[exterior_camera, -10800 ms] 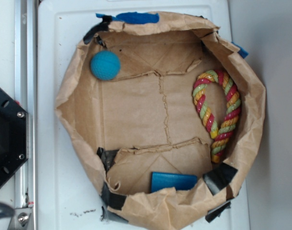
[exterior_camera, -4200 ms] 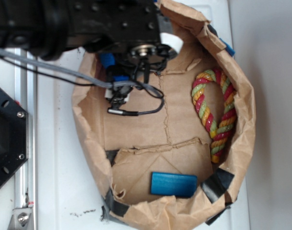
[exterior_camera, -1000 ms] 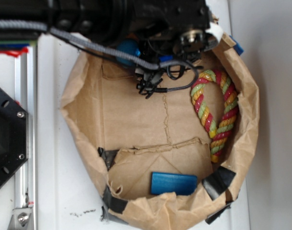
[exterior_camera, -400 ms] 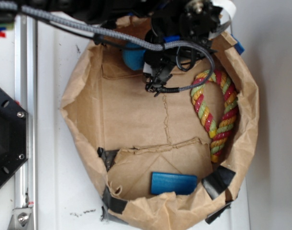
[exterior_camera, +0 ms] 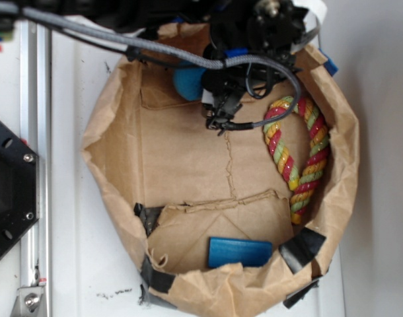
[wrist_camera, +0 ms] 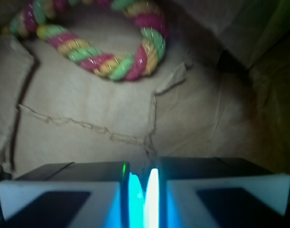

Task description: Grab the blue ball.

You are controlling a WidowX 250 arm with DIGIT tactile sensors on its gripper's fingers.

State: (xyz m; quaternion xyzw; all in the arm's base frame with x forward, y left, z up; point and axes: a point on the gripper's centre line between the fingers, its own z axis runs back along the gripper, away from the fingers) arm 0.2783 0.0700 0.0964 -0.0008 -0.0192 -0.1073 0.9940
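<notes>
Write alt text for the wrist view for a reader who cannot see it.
The claw fills the bottom edge, its two pale pads nearly together with a sliver of glowing teal-blue between them. Beyond it lies creased brown paper bag floor, with a red, green and yellow twisted rope loop curving across the top.

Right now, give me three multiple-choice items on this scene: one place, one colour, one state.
1. Where is the flat blue rectangular block?
A. near the bag's lower rim
B. inside the rope loop
C. outside the bag

2. Which colours does the braided rope ring have?
A. red, green, yellow
B. black, white
C. all blue

3. The gripper is:
A. wide open
C. out of view
B. nearly closed around something teal

Key: 1 A, it lies on the brown paper bag's floor there. 2 A, the strands show it. 3 B, the wrist view shows teal between the fingers.
</notes>
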